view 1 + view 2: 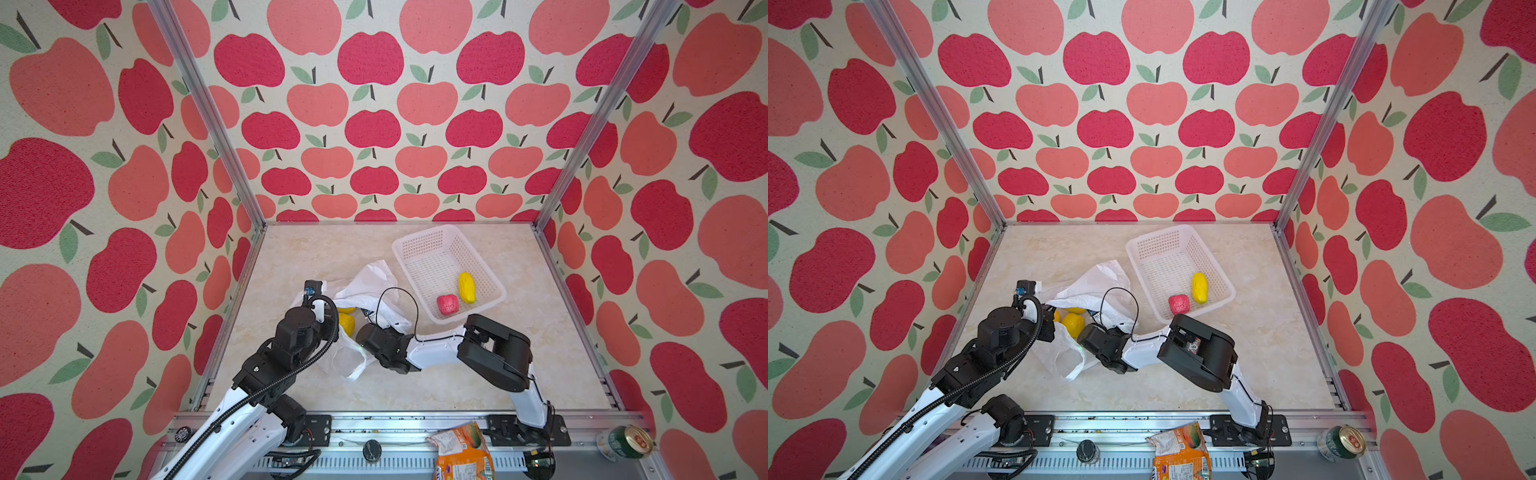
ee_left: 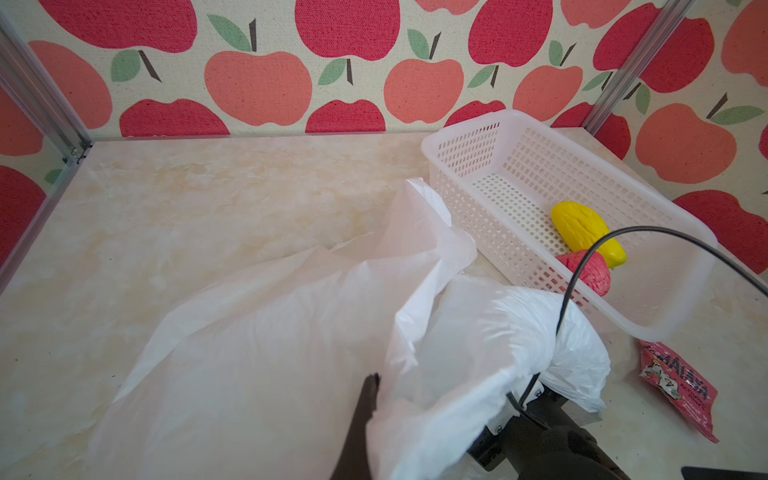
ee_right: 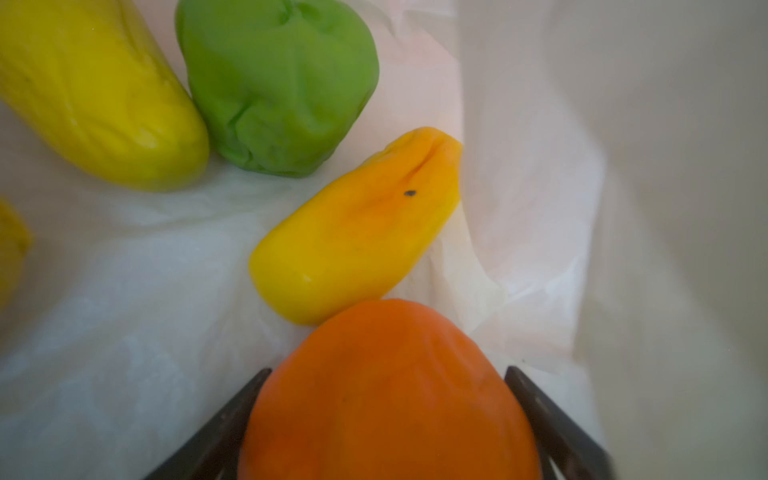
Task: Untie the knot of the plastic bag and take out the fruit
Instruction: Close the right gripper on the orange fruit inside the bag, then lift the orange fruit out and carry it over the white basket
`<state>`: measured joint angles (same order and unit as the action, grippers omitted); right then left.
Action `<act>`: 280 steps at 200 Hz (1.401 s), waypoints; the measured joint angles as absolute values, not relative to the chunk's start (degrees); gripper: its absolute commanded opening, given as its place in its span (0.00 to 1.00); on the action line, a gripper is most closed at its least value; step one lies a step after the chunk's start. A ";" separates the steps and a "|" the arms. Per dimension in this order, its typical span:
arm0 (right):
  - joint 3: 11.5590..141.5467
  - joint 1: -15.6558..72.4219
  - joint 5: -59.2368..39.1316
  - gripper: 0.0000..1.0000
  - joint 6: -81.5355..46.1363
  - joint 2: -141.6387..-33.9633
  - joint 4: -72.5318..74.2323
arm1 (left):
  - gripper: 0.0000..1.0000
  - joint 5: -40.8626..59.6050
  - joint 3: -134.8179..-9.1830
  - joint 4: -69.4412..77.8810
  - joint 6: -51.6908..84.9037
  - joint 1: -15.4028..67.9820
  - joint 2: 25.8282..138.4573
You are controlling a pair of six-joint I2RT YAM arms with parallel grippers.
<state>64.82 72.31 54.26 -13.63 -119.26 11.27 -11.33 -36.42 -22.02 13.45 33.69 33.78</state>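
Flanking an orange fruit (image 3: 386, 415), the right gripper (image 3: 387, 369) appears only by wrist view.

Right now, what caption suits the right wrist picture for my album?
Inside the plastic bag, the right tool straddles an orange fruit, with yellow-orange fruit, green fruit and yellow fruit beyond.

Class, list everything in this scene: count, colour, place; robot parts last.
plastic bag: 1, white, table centre, mouth open
basket: 1, white, back right
basket fruit: 2, yellow and red, basket's near end
bag fruit: at least 4, green, yellow, yellow-orange, orange, inside bag
packet: 1, red, table beside basket
snack bag: 1, orange, front rail
can: 1, green, front right corner
left gripper: shut on bag rim
right gripper: inside bag, jaws astride the orange one, grip unclear
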 measured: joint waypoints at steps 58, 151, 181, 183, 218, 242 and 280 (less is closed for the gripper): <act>61.58 73.76 49.93 0.58 -12.69 -116.14 13.45 | 0.00 -11.33 -36.42 -22.02 13.45 33.69 33.87; 50.54 80.25 32.97 0.41 -6.70 -101.14 30.46 | 0.00 -11.55 -36.42 -22.02 13.45 33.69 34.65; 47.22 81.03 31.20 0.40 -5.39 -95.55 31.68 | 0.00 -11.55 -36.42 -22.02 13.45 33.69 34.65; 46.96 81.12 31.07 0.40 -5.23 -94.91 31.73 | 0.00 -11.57 -36.42 -22.02 13.45 33.69 34.65; 42.76 82.52 29.78 0.39 -2.76 -84.42 32.42 | 0.00 -11.60 -36.42 -22.02 13.45 33.69 34.68; 39.07 82.65 29.21 0.39 -2.26 -75.70 32.99 | 0.00 -11.81 -36.42 -22.02 13.45 33.69 35.18; 33.54 78.94 29.50 0.36 -2.50 -62.13 32.18 | 0.00 -12.23 -36.42 -22.02 13.45 33.69 35.70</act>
<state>33.54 78.94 29.50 -2.50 -62.13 32.18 -12.23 -36.42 -22.02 13.45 33.69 35.70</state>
